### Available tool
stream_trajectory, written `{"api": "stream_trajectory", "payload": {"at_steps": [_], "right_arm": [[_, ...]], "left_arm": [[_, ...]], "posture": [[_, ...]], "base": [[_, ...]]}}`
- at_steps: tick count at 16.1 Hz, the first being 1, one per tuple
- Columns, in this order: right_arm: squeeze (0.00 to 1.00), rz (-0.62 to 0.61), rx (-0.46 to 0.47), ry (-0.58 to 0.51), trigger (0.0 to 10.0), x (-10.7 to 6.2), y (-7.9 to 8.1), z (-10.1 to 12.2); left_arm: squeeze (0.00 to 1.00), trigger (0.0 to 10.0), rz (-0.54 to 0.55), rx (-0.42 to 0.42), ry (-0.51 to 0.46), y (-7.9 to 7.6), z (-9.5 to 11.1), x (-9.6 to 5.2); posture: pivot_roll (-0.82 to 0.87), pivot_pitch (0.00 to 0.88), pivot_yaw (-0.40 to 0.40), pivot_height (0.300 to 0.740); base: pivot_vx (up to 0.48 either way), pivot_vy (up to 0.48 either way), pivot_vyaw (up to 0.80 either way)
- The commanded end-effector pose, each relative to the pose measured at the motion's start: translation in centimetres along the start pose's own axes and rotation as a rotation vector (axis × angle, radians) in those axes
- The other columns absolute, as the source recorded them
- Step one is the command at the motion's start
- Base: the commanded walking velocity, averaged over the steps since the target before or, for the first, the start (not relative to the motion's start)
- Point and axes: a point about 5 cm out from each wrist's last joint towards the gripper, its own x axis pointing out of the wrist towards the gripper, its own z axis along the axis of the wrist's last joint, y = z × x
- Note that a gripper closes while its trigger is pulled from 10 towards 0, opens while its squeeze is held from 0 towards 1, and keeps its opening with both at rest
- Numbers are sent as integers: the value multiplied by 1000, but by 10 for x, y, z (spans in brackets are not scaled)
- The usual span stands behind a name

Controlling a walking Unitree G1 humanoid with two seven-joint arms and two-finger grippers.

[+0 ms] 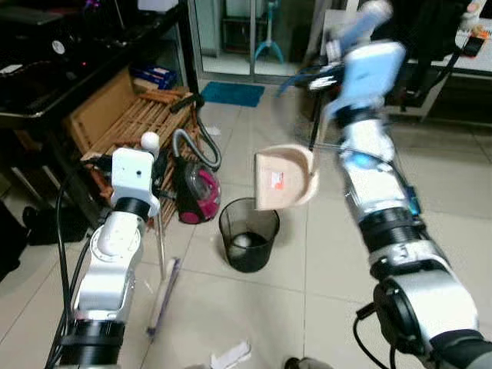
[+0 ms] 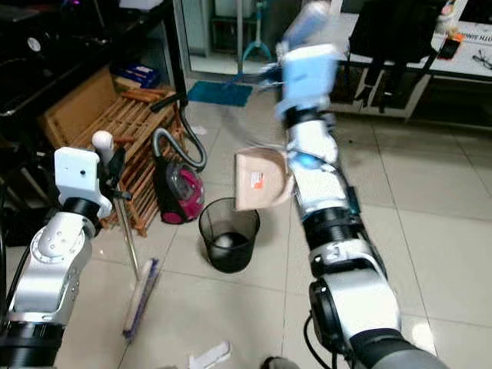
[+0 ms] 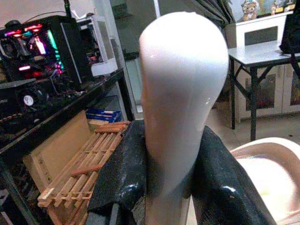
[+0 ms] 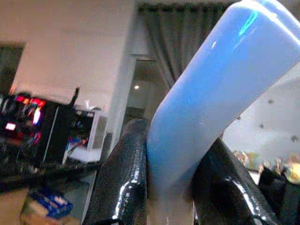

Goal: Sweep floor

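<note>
My left gripper (image 3: 173,140) is shut on the white rounded top of the broom handle (image 3: 183,84). The broom (image 1: 160,231) stands nearly upright at my left, its bristle head (image 1: 164,296) resting on the tiled floor. Raised high, my right gripper (image 4: 176,154) is shut on the dustpan's blue handle (image 4: 211,93). The beige dustpan (image 1: 284,178) hangs tilted just above the black wire bin (image 1: 248,234), which holds something pale at its bottom. A white paper scrap (image 1: 231,356) lies on the floor near my feet.
A pink and black vacuum cleaner (image 1: 196,188) with its hose stands left of the bin. Behind it a wooden slatted rack (image 1: 134,123) leans against a black shelf. A blue mat (image 1: 232,93) lies by the far doorway. Open tiles (image 1: 453,192) stretch to the right.
</note>
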Motion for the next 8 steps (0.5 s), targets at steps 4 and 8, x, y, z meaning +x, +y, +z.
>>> {"api": "stream_trajectory", "payload": {"at_steps": [4,8], "right_arm": [[0,10,-82,-159,10000,8,4,23],[0,-217,-207,-104,10000,-8,-50,20]], "left_arm": [[0,10000,-1,14,-28,1,8,2],[0,10000,-102,-32,12,-14,1,-2]], "posture": [[-27,0,38,740],[-41,0,44,740]], "base": [[0,0,0],[0,0,0]]}}
